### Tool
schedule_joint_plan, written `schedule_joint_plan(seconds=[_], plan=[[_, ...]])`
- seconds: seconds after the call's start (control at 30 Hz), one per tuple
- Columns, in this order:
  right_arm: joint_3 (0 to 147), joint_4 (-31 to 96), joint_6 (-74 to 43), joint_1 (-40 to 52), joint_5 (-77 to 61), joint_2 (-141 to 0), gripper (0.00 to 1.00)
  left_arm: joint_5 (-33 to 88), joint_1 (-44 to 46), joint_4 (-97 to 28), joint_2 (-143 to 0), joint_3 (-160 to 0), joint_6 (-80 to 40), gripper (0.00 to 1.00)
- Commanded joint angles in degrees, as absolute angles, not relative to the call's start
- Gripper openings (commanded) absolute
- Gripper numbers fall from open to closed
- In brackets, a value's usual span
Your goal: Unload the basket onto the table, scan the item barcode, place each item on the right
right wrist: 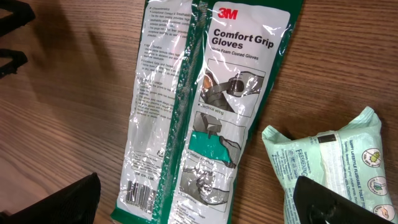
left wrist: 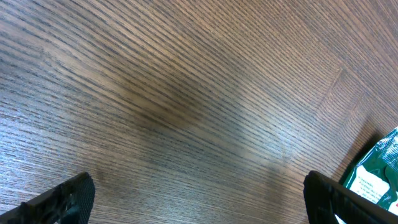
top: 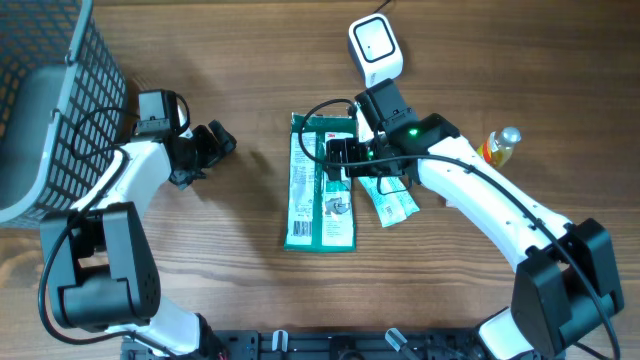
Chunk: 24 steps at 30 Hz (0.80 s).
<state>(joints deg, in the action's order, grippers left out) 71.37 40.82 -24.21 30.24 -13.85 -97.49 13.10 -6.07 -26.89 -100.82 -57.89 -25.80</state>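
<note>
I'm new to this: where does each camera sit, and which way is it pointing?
Overhead: fixed above the table, looking straight down on the glove packet, wipes pack and basket; both arms show.
Left wrist: on the left arm, facing down at bare wood; its open jaws' tips show at the bottom corners.
Right wrist: on the right arm, close above glove packet and wipes pack; open jaws' tips likewise.
Shared: overhead and right wrist both show the glove packet.

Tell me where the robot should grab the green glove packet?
Probably the long edge of the green and white plastic glove packet farthest from the pale green wipes pack, from above: it lies flat, with bare wooden table beside that edge.
</note>
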Motion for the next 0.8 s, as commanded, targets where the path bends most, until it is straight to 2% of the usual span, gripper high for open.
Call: schedule_joint_plan(seconds=[0.0,0.77], plan=[[70.76,40.51,-24.18,30.37,-12.84,-98.04,1.0,12.32,-6.61,-26.74,-99.7,-58.85,-25.76,1.0],[70.78,40.51,-24.18,30.37,-12.84,-95.94,1.0,12.32,-6.61,-26.74,-99.7,-58.85,-25.76,1.0]])
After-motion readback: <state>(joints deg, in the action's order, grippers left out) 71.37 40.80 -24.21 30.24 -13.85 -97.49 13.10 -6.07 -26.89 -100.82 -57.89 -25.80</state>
